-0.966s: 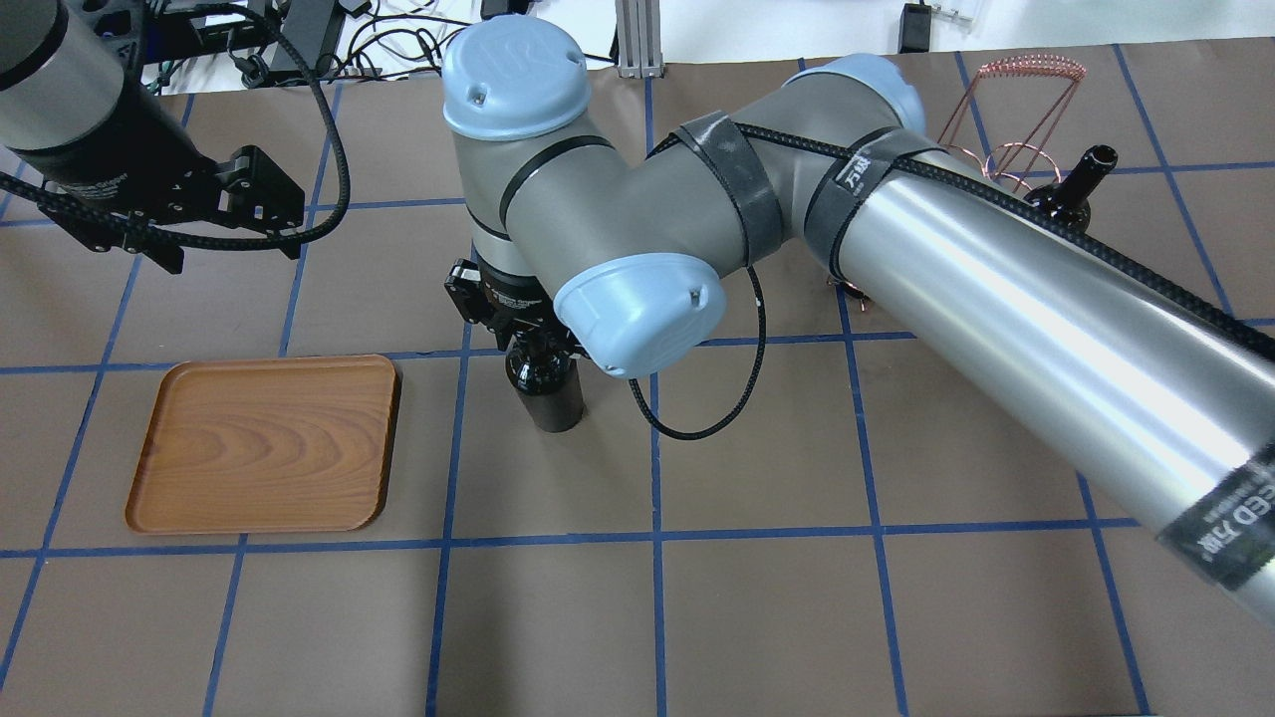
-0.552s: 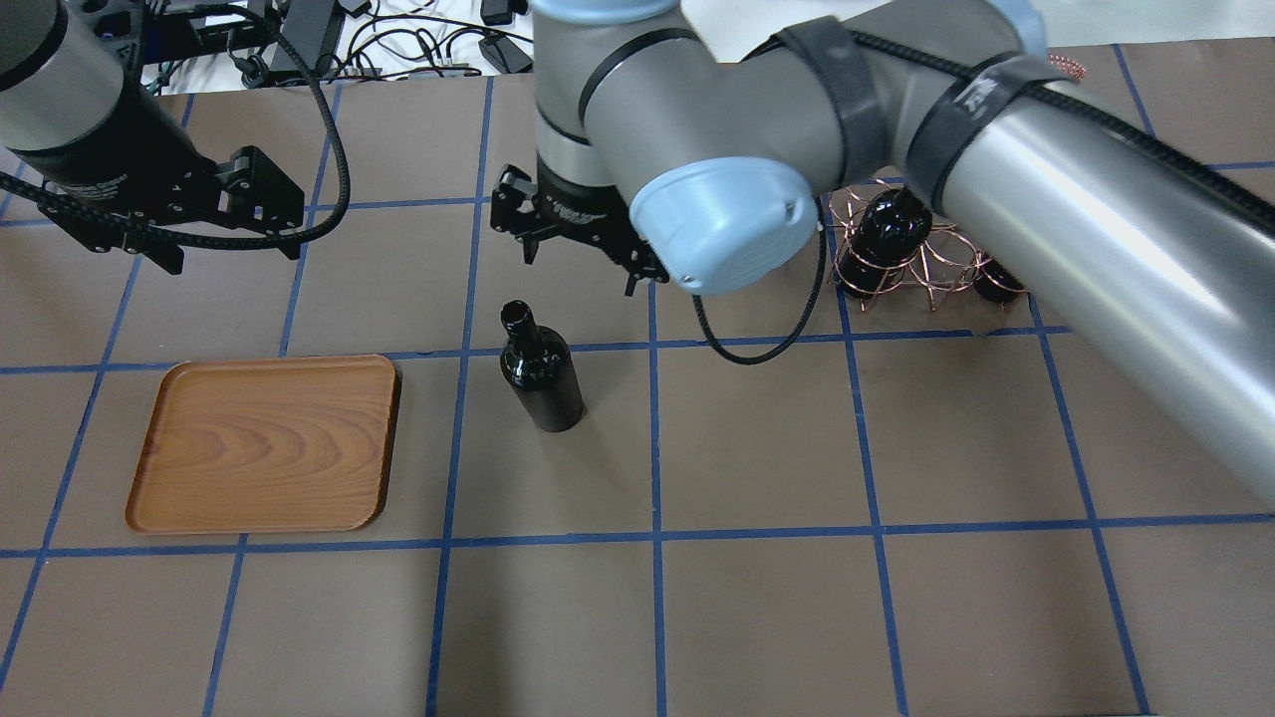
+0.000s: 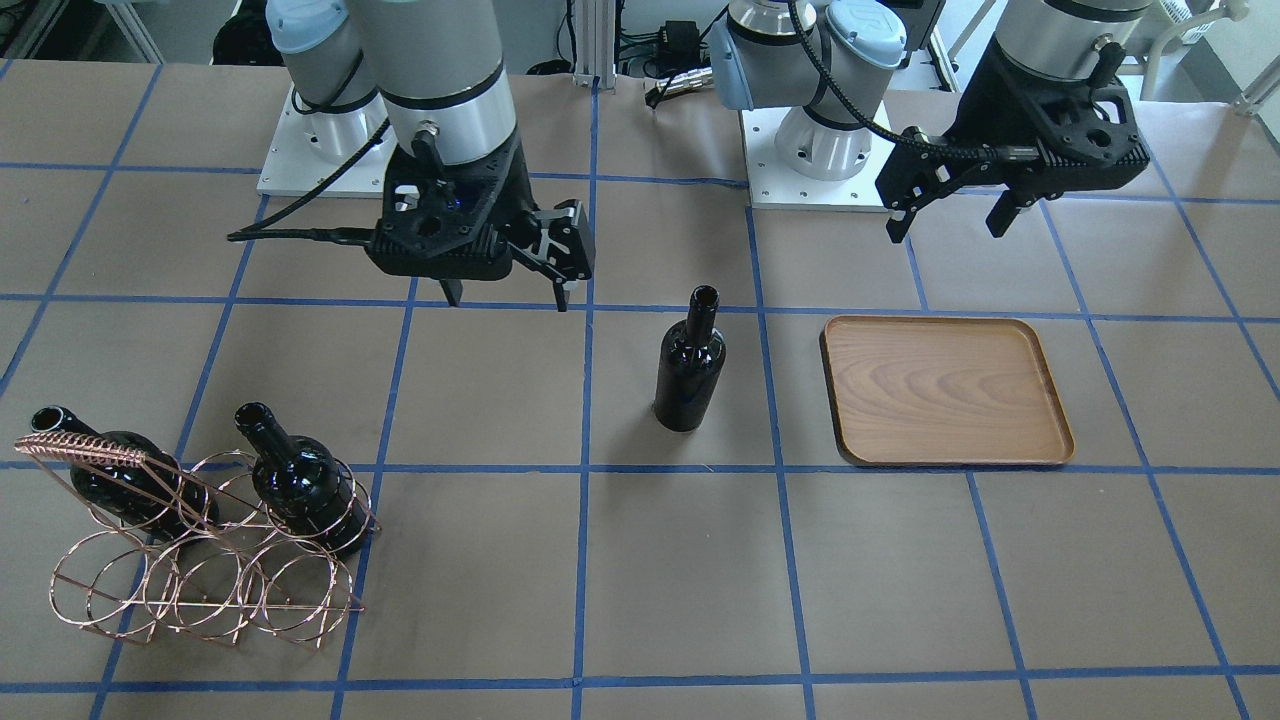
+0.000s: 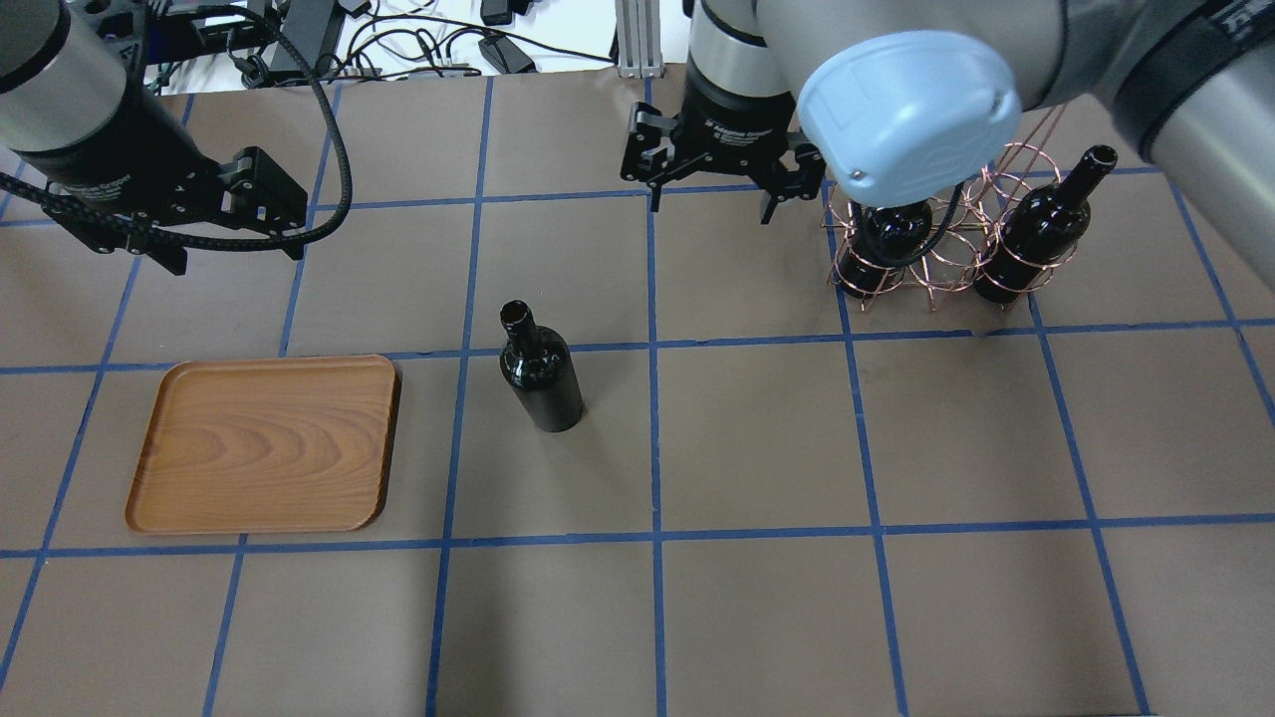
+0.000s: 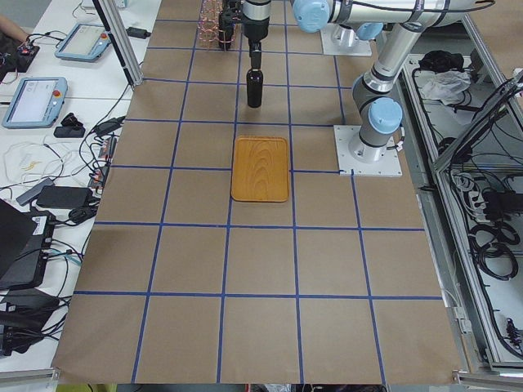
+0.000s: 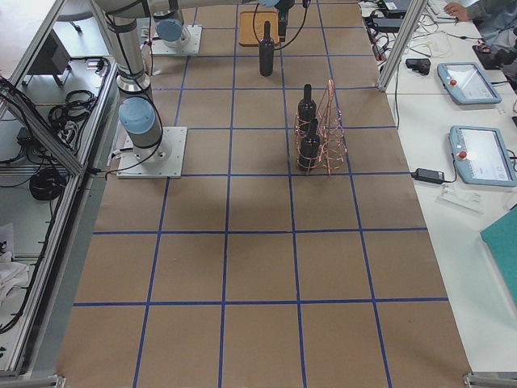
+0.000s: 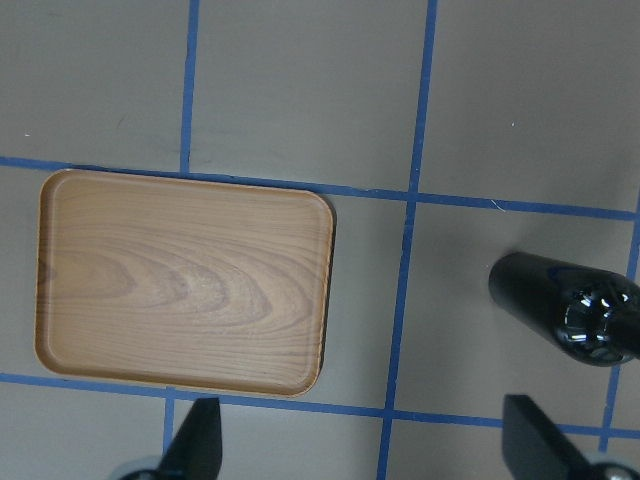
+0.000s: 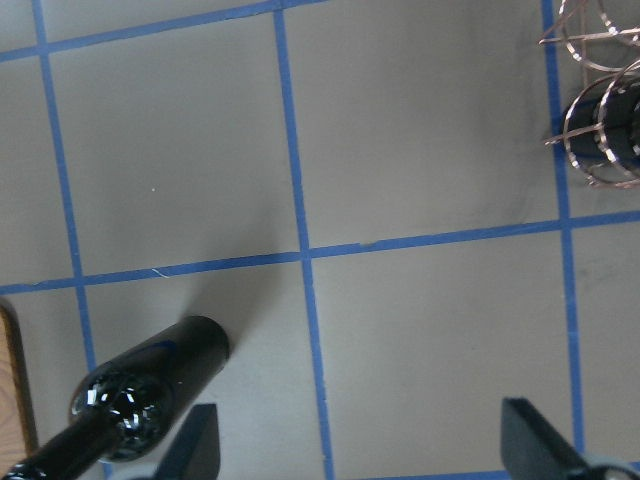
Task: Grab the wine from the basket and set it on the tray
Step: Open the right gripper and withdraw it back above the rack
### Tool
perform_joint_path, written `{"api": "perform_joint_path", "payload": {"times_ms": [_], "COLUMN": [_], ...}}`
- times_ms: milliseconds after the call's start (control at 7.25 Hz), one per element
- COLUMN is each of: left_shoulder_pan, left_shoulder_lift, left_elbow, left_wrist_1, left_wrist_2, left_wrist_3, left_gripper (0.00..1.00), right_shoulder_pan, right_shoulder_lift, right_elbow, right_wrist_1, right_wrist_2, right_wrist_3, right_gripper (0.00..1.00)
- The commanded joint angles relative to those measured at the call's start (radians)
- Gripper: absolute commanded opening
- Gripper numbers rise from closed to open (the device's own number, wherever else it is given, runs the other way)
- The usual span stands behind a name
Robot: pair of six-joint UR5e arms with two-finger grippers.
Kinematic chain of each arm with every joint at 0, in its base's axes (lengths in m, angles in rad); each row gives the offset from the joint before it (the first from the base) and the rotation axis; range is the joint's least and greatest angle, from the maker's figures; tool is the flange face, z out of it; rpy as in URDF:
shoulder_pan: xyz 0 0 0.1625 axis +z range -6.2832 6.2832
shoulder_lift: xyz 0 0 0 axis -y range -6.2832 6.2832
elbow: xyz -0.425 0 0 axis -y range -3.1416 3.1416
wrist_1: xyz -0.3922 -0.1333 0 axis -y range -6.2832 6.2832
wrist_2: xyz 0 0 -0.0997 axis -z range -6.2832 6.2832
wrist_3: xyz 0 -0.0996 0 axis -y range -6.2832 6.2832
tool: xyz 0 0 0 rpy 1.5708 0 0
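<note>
Brown gridded table [image 4: 757,448]: wine [image 4: 543,373] stands upright just beside the tray [image 4: 264,443], not yet on it, likely staged for handover between arms. Left gripper [image 4: 234,254] hovers open near the tray; right gripper [image 4: 710,207], open and empty, is well apart from it.

Table top: we see brown paper [image 4: 757,617] over the whole surface, ruled into squares by blue tape [image 4: 657,538].
Side bench: white bench [image 6: 452,218] along one long edge; we count two teach pendants [image 6: 470,82] on it.
Frame: aluminium post [image 5: 114,37] slanting up between table and bench.
Cabling: black leads [image 4: 398,40] tangled past the far edge.
Light: even, with soft shadows.
</note>
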Motion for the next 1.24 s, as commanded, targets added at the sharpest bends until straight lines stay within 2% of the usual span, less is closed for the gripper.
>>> {"api": "perform_joint_path", "payload": {"times_ms": [0, 276, 552, 690, 1103], "left_shoulder_pan": [-0.017, -0.072, -0.087, -0.115, -0.245], "left_shoulder_lift": [-0.02, -0.031, -0.031, -0.031, -0.034], "left_elbow": [-0.006, -0.028, -0.026, -0.025, -0.026], "left_wrist_1": [0.016, 0.015, 0.031, 0.045, 0.085], "left_wrist_2": [-0.004, 0.001, -0.01, -0.063, -0.068], "left_wrist_3": [0.004, 0.007, -0.013, -0.013, -0.021], "left_gripper": [1.0, 1.0, 1.0, 1.0, 1.0], "right_shoulder_pan": [-0.108, -0.205, -0.207, -0.203, -0.203], "right_shoulder_lift": [-0.044, -0.087, -0.114, -0.121, -0.139], "right_elbow": [-0.001, 0.002, 0.011, 0.025, 0.034], "right_wrist_1": [0.045, 0.073, 0.071, 0.058, 0.059], "right_wrist_2": [-0.025, -0.022, -0.027, -0.021, -0.025], "right_wrist_3": [-0.22, -0.374, -0.386, -0.379, -0.383], "right_gripper": [1.0, 1.0, 1.0, 1.0, 1.0]}}
